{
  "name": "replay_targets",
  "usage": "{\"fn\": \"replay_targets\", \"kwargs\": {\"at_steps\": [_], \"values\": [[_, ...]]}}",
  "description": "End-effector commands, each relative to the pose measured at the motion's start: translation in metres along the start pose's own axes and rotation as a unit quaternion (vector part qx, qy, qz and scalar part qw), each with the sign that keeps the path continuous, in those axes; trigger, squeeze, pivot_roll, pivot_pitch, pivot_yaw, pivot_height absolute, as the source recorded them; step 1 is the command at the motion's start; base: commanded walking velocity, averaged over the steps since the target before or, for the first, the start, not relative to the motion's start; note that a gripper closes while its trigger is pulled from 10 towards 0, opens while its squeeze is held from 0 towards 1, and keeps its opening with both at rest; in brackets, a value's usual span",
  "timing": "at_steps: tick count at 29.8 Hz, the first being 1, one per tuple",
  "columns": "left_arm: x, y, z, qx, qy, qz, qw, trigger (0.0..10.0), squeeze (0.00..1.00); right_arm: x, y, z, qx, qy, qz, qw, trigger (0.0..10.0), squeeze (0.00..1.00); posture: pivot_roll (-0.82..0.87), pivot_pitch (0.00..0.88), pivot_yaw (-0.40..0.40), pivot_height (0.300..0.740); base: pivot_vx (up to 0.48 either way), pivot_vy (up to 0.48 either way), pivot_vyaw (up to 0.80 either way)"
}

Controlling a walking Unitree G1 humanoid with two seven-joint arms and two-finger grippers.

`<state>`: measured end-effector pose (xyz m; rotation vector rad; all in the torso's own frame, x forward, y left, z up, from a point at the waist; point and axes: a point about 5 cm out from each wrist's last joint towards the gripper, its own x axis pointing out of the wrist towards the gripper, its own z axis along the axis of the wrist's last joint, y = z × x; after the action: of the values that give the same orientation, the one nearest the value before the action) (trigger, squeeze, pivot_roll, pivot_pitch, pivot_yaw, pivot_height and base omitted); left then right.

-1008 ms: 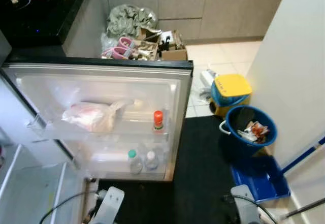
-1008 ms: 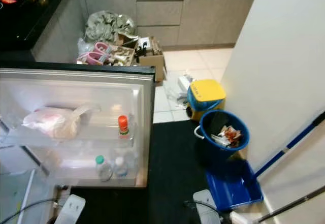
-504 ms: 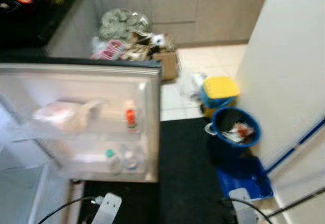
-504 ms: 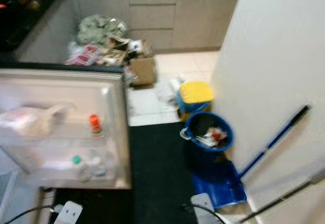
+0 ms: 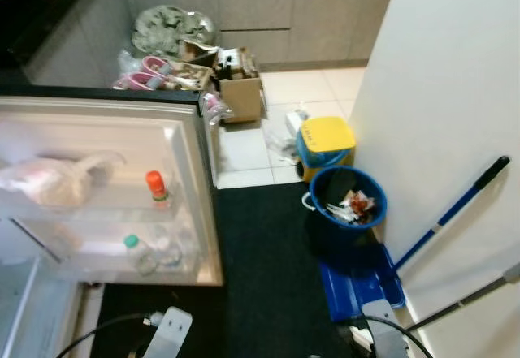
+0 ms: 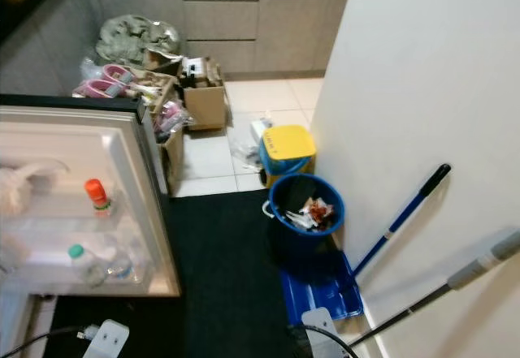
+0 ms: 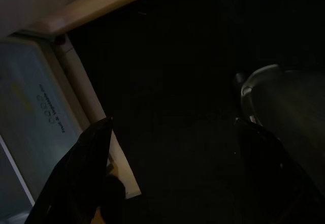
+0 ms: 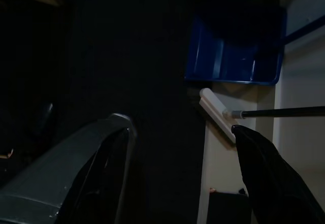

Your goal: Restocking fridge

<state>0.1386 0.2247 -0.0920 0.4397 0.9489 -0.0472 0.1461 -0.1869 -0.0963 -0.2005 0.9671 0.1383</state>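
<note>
The open fridge door (image 5: pixel 191 179) stands at the robot's left, its shelves carrying a white plastic bag (image 5: pixel 49 181), an orange-capped bottle (image 5: pixel 157 189) and, on the shelf below, a green-capped bottle (image 5: pixel 136 252) beside clear ones. A black mat (image 5: pixel 268 285) covers the floor in front. To the right, a blue bucket (image 5: pixel 348 205) holding rubbish sits near a yellow-lidded bin (image 5: pixel 326 141), with a blue dustpan (image 5: pixel 357 285) against the white wall. Cardboard boxes (image 5: pixel 236 90) crowd the far floor. The left gripper (image 7: pixel 172 173) and right gripper (image 8: pixel 177 173) both hang over the mat, jaws spread wide and holding nothing.
</note>
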Motion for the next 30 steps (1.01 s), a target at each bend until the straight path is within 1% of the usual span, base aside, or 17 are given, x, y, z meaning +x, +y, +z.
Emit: {"fn": "replay_targets", "kwargs": {"at_steps": [1, 4, 9, 10, 13, 15, 16, 19, 20, 21, 22, 23, 25, 27, 28, 29, 30], "values": [[-0.002, -0.001, -0.006, -0.001, 0.012, -0.001, 1.0, 10.0, 0.0, -0.001, -0.005, -0.002, -0.002, 0.002, -0.006, 1.0, 10.0, 0.0, -0.03, 0.073, -0.035, 0.74, 0.0, 0.0, 0.0], [-0.002, -0.001, -0.006, -0.009, 0.011, 0.0, 1.0, 10.0, 0.0, 0.0, -0.005, 0.004, 0.003, -0.012, -0.007, 1.0, 10.0, 0.0, -0.03, 0.076, -0.034, 0.74, 0.0, 0.0, 0.0], [-0.002, 0.007, -0.006, -0.015, 0.007, 0.035, 0.999, 10.0, 0.0, 0.002, -0.01, 0.021, 0.015, -0.051, -0.012, 0.999, 10.0, 0.0, -0.04, 0.081, -0.03, 0.74, 0.0, 0.0, 0.0], [-0.003, 0.021, -0.009, -0.008, 0.011, 0.078, 0.997, 10.0, 0.0, 0.003, -0.012, 0.028, 0.013, -0.067, -0.014, 0.998, 10.0, 0.0, -0.04, 0.083, -0.028, 0.74, 0.0, 0.0, 0.0], [-0.003, 0.03, -0.01, -0.015, 0.01, 0.102, 0.995, 10.0, 0.0, 0.003, -0.014, 0.031, 0.014, -0.074, -0.015, 0.997, 10.0, 0.0, -0.04, 0.085, -0.028, 0.74, 0.0, 0.0, 0.0], [-0.007, 0.061, -0.01, -0.043, -0.003, 0.174, 0.984, 10.0, 0.0, 0.003, -0.017, 0.036, 0.019, -0.085, -0.019, 0.996, 10.0, 0.0, -0.03, 0.09, -0.029, 0.74, 0.0, 0.0, 0.0], [-0.007, 0.061, -0.01, -0.043, -0.003, 0.174, 0.984, 10.0, 0.0, 0.003, -0.017, 0.036, 0.019, -0.085, -0.019, 0.996, 10.0, 0.0, -0.03, 0.09, -0.029, 0.74, 0.0, 0.0, 0.0], [-0.012, 0.1, 0.005, -0.089, -0.058, 0.241, 0.965, 10.0, 0.0, 0.003, -0.019, 0.038, 0.018, -0.088, -0.021, 0.996, 10.0, 0.0, -0.01, 0.091, -0.03, 0.74, 0.0, 0.0, 0.0], [-0.012, 0.1, 0.005, -0.089, -0.058, 0.241, 0.965, 10.0, 0.0, 0.003, -0.019, 0.038, 0.018, -0.088, -0.021, 0.996, 10.0, 0.0, -0.01, 0.091, -0.03, 0.74, 0.0, 0.0, 0.0], [-0.016, 0.125, 0.027, -0.09, -0.118, 0.285, 0.947, 10.0, 0.0, 0.003, -0.022, 0.038, 0.015, -0.09, -0.025, 0.995, 10.0, 0.0, -0.02, 0.093, -0.027, 0.74, 0.0, 0.0, 0.0], [-0.019, 0.135, 0.037, -0.083, -0.145, 0.303, 0.938, 10.0, 0.0, 0.002, -0.023, 0.038, 0.014, -0.092, -0.026, 0.995, 10.0, 0.0, -0.02, 0.093, -0.027, 0.74, 0.0, 0.0, 0.0], [-0.019, 0.135, 0.037, -0.083, -0.145, 0.303, 0.938, 10.0, 0.0, 0.002, -0.023, 0.038, 0.014, -0.092, -0.026, 0.995, 10.0, 0.0, -0.02, 0.093, -0.027, 0.74, 0.0, 0.0, 0.0], [-0.03, 0.155, 0.061, -0.081, -0.211, 0.33, 0.916, 10.0, 0.0, 0.002, -0.027, 0.04, 0.017, -0.097, -0.033, 0.995, 10.0, 0.0, -0.02, 0.095, -0.025, 0.74, 0.0, 0.0, 0.0], [-0.03, 0.155, 0.061, -0.081, -0.211, 0.33, 0.916, 10.0, 0.0, 0.002, -0.027, 0.04, 0.017, -0.097, -0.033, 0.995, 10.0, 0.0, -0.02, 0.095, -0.025, 0.74, 0.0, 0.0, 0.0], [-0.04, 0.166, 0.073, -0.082, -0.248, 0.343, 0.902, 10.0, 0.0, 0.001, -0.029, 0.041, 0.02, -0.099, -0.037, 0.994, 10.0, 0.0, -0.02, 0.098, -0.024, 0.74, 0.0, 0.0, 0.0], [-0.059, 0.183, 0.087, -0.073, -0.295, 0.363, 0.881, 10.0, 0.0, 0.001, -0.032, 0.04, 0.022, -0.1, -0.04, 0.994, 10.0, 0.0, -0.01, 0.103, -0.021, 0.74, 0.0, 0.0, 0.0], [-0.059, 0.183, 0.087, -0.073, -0.295, 0.363, 0.881, 10.0, 0.0, 0.001, -0.032, 0.04, 0.022, -0.1, -0.04, 0.994, 10.0, 0.0, -0.01, 0.103, -0.021, 0.74, 0.0, 0.0, 0.0]]}}
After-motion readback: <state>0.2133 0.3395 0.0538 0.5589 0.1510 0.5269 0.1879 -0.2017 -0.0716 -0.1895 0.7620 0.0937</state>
